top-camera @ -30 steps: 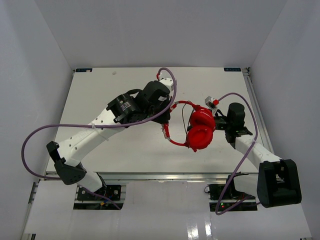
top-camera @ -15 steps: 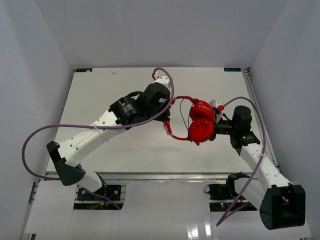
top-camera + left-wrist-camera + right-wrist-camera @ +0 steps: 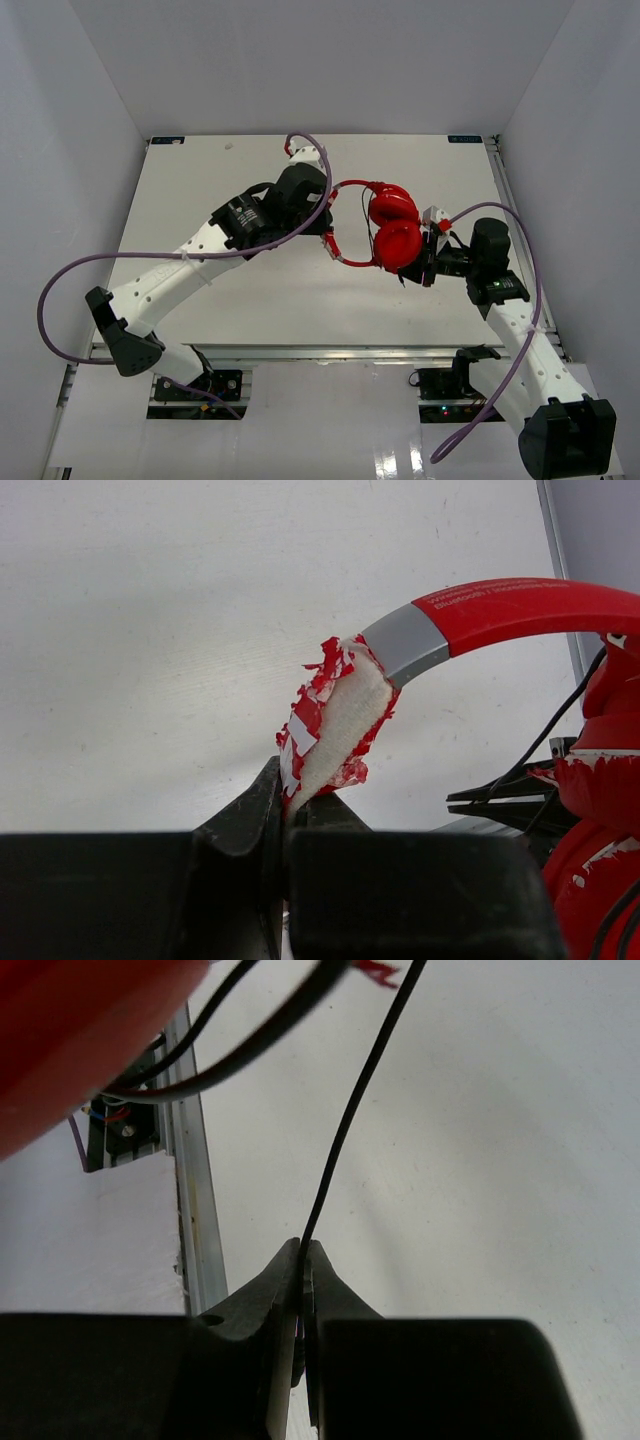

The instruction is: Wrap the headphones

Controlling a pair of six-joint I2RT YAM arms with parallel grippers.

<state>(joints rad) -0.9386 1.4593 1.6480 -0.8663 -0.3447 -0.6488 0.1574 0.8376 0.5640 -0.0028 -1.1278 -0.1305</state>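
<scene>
The red headphones hang above the table's middle, both ear cups stacked to the right and the thin headband arcing left. My left gripper is shut on the headband's worn, peeling padding. My right gripper is just right of the lower ear cup and is shut on the thin black cable, which runs up from the jaws to the red cup. More cable loops lie against that cup. The plug is not visible.
The white table has raised metal rails along its right edge and front edge. Purple robot cables loop off the table's left and beside the right arm. White walls enclose the back and sides.
The headphones have shifted toward the back and left with my left gripper. My right gripper has moved slightly up and toward the front, now below and right of the ear cups, pulling the cable.
</scene>
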